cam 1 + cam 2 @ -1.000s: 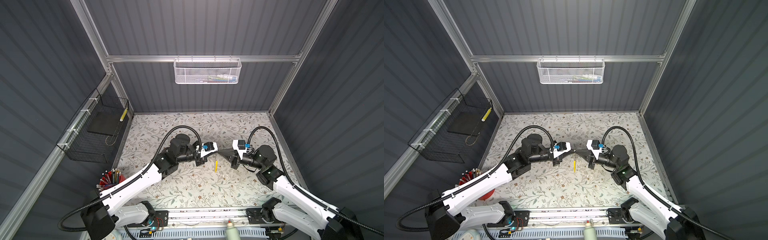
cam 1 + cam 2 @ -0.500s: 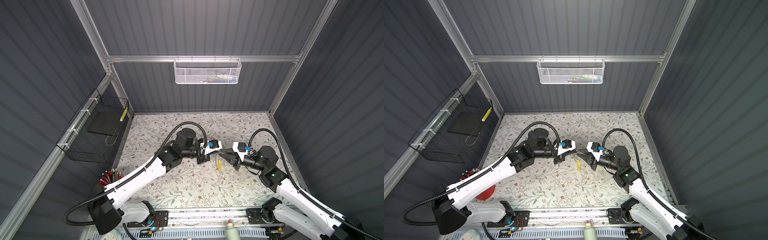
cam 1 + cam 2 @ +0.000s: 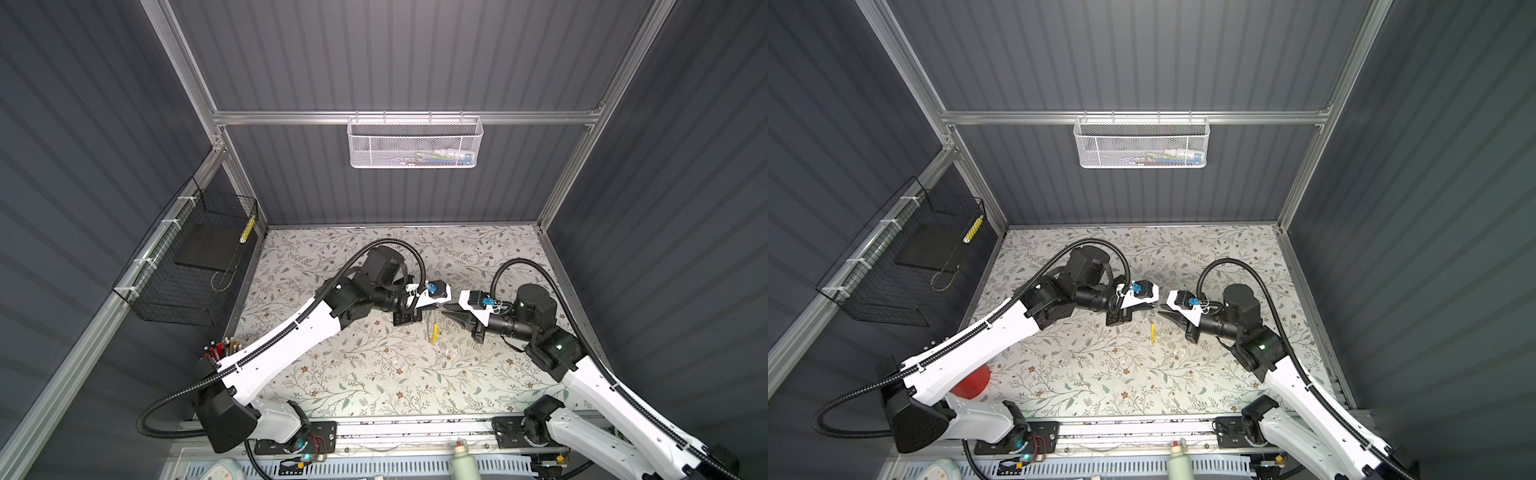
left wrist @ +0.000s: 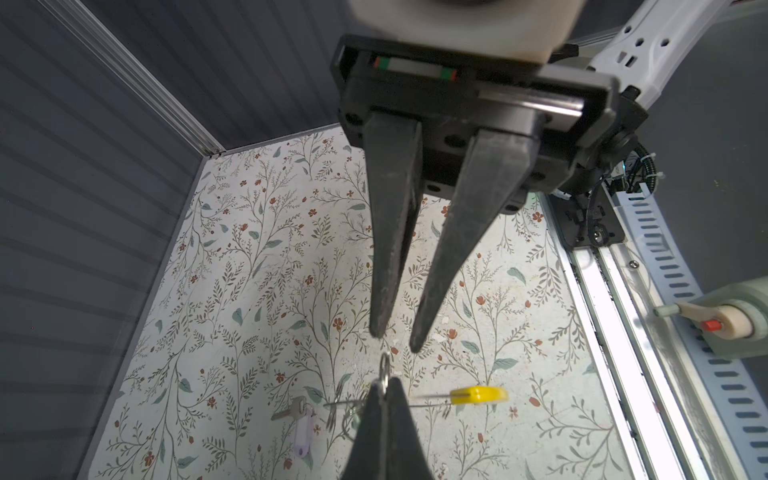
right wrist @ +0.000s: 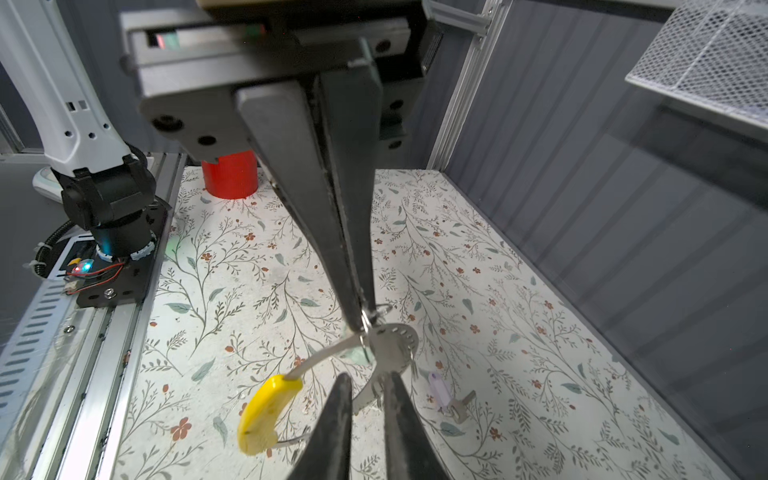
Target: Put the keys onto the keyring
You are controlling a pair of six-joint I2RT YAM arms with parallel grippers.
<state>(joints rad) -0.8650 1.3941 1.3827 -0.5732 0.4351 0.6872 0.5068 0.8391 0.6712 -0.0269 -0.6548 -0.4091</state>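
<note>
The left gripper (image 4: 384, 387) is clamped tight on the keyring (image 5: 266, 411), whose yellow part hangs below it. Facing it tip to tip, the right gripper (image 4: 395, 340) has its jaws slightly apart. A lilac-tagged key (image 4: 296, 410) lies on the desk (image 4: 249, 291) beneath both.

Shows a flower-printed tabletop (image 3: 374, 374), with a white mesh basket (image 3: 414, 143) hanging on the back rail (image 3: 291, 117), a black wire basket (image 3: 187, 266) fixed along the left side, a red cup (image 3: 971, 384) at the front left, and a pale bottle (image 3: 460, 461) beyond the front edge.
</note>
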